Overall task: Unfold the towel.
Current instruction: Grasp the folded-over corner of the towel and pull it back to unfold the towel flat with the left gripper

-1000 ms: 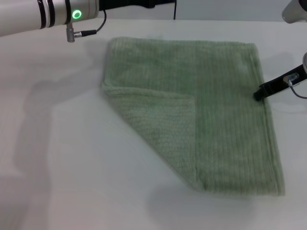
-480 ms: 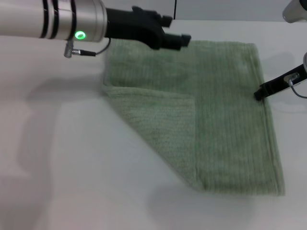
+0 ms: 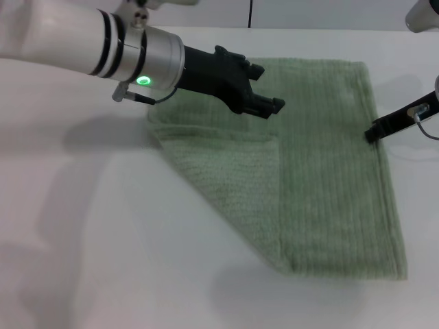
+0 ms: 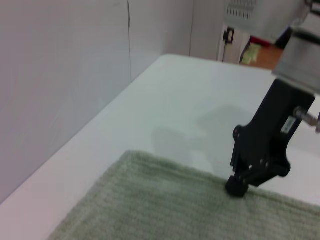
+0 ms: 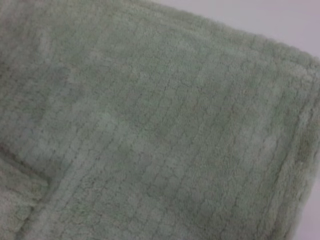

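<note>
A: Where is the towel (image 3: 322,164)?

B: Flat on the white table (image 3: 103,240); its near-left corner is folded over onto the cloth, as before.

A: What changed?

B: The left gripper (image 3: 264,103) has pushed farther out over the towel's far part; its fingers are spread.

A: And the right gripper (image 3: 371,134)?

B: Unmoved, its tip on the towel's right edge; its fingers are shut.

Head camera high, angled down; 2 wrist cameras low, all sharing the towel (image 3: 322,171).
</note>
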Available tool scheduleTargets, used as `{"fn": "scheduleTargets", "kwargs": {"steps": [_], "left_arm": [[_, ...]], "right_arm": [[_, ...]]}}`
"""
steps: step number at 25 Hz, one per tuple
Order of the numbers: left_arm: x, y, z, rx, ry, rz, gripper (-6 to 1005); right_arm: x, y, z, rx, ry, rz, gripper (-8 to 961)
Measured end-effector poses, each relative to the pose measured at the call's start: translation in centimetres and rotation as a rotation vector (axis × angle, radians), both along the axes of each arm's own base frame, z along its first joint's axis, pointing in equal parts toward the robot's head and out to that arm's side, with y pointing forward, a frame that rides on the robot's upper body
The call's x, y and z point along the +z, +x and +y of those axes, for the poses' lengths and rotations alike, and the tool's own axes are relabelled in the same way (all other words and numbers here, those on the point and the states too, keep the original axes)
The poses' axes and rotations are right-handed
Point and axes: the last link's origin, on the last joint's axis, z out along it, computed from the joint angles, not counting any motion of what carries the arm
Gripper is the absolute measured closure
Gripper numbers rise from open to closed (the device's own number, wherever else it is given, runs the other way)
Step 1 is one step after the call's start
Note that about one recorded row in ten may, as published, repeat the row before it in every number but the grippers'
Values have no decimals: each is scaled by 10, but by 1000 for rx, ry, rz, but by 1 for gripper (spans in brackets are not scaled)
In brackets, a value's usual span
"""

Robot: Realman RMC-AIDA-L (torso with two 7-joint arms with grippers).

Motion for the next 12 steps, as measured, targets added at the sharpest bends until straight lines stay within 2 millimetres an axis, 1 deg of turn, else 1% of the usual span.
{"fn": "scheduleTargets", "kwargs": {"steps": [3, 4, 6, 9, 12], "left_arm": [[-8, 0, 0, -5, 9, 36, 242], [-8, 0, 0, -5, 9, 36, 242], [-17, -1, -1, -3, 20, 76, 242], [-24, -4, -1, 2, 33, 117, 241], [-27, -5, -2, 4, 28, 132, 241]], "right_arm": [[0, 0, 0, -1, 0, 0, 954], [0, 1, 0, -2, -1, 0, 954], [-1, 1, -1, -4, -2, 0, 954], [-1, 1, -1, -4, -2, 0, 954], [-1, 1, -1, -3, -2, 0, 954]]}}
